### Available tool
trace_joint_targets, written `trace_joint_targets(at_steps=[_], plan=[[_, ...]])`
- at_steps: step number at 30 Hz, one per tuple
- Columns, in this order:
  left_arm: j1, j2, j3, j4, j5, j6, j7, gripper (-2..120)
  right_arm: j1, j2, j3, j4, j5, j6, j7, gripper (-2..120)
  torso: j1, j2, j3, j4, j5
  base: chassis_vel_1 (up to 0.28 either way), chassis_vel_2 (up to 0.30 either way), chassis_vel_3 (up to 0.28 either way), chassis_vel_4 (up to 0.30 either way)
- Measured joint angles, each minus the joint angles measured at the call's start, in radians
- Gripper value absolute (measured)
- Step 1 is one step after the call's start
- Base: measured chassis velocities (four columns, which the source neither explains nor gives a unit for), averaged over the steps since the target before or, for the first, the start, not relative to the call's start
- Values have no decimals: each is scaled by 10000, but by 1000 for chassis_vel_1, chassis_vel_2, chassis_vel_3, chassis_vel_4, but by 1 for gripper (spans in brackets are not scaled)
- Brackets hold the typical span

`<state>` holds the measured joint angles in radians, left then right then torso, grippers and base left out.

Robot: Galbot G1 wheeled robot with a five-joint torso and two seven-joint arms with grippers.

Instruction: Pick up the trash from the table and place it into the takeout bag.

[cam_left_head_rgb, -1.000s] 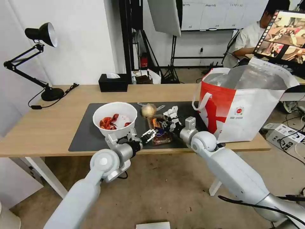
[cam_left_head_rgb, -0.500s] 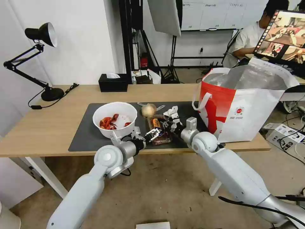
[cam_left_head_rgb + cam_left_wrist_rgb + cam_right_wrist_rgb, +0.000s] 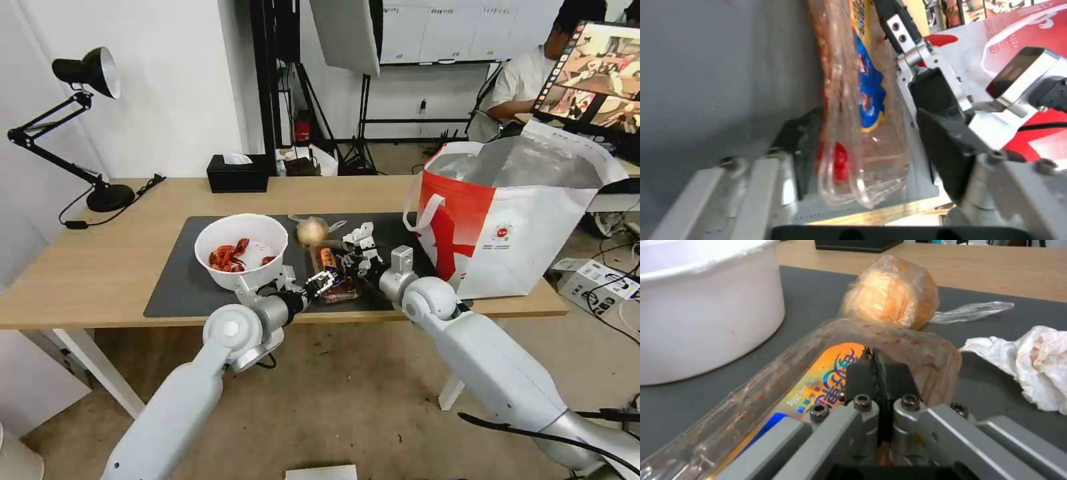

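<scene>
The clear tray [image 3: 333, 273] with an orange and blue label lies on the dark mat [image 3: 180, 280] of the table [image 3: 100, 267]. My right gripper [image 3: 347, 257] is shut on its rim, its fingers [image 3: 873, 363] pinching the plastic. My left gripper [image 3: 867, 143] is open, one finger on each side of the tray's [image 3: 862, 100] near end. The white bowl [image 3: 241, 250] of crayfish shells stands left of the tray. Behind it are the wrapped tan lump [image 3: 311, 231] and the crumpled tissue [image 3: 360, 235]. The takeout bag [image 3: 513, 220] stands open at the right.
A black tissue box [image 3: 237, 173] sits at the table's back edge and a black desk lamp [image 3: 100, 193] at the far left. The bag's white strap [image 3: 421, 213] hangs toward the mat. The table's front edge runs just under both wrists.
My left gripper has moved forward and right to the tray's near end, so its fingers now straddle it. The right gripper has stayed shut on the rim.
</scene>
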<state>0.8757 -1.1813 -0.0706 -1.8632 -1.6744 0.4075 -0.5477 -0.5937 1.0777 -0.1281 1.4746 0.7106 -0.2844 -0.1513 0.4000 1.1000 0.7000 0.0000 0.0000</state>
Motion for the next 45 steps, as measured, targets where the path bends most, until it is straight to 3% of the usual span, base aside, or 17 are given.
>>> trace_joint_targets(at_steps=[3, 14, 22, 28, 31, 33, 35, 37, 39, 45], plan=[[38, 0, 12, 1, 40, -24, 0, 39, -1, -10, 2, 25, 2, 0, 5, 0, 0, 0, 0, 0, 0, 0, 0, 0, 0], [73, -102, 19, 74, 98, -45, 12, 1, -176, -104, 131, 152, 35, 33, 20, 0, 0, 0, 0, 0, 0, 0, 0, 0, 0], [174, -57, -10, -16, 131, -54, 53, 0, -265, -138, 270, 404, 146, 83, 51, 0, 1, 0, 1, 1, 0, 0, 0, 0, 0], [252, 193, -266, -541, 140, -201, 121, 0, -885, -716, 1010, 1831, 738, 674, 886, 0, 0, 1, -1, 0, -1, 0, 0, 0, 0], [226, 435, -451, -854, 140, -314, 286, 0, -1533, -1074, 1649, 2720, 875, 1289, 1757, 13, -1, 0, -1, 0, -1, 0, 0, 0, 0], [179, 553, -537, -983, 140, -369, 344, 0, -1833, -1176, 1918, 3046, 869, 1463, 1959, 17, -1, 0, -1, 1, 0, 0, 0, 0, 0], [-18, 784, -674, -1200, 153, -465, 467, 0, -2578, -1351, 2553, 3703, 822, 1667, 2145, 28, -1, 0, -2, 1, -1, 0, 0, 0, 0], [-83, 841, -697, -1229, 168, -491, 495, 0, -2791, -1386, 2715, 3867, 792, 1714, 2170, 30, -2, 0, -2, 0, 0, 0, 0, 0, 0], [-525, 1164, -838, -1344, 198, -586, 591, 0, -3859, -1528, 3412, 4620, 547, 1880, 2216, 41, -1, 0, -1, -1, -2, 0, 0, 0, 0], [-1530, 1940, -1265, -1577, 92, -715, 905, 0, -5666, -1681, 3936, 5873, -216, 2302, 2427, 61, -2, 3, -2, 3, 0, 0, 0, 0, 0]])
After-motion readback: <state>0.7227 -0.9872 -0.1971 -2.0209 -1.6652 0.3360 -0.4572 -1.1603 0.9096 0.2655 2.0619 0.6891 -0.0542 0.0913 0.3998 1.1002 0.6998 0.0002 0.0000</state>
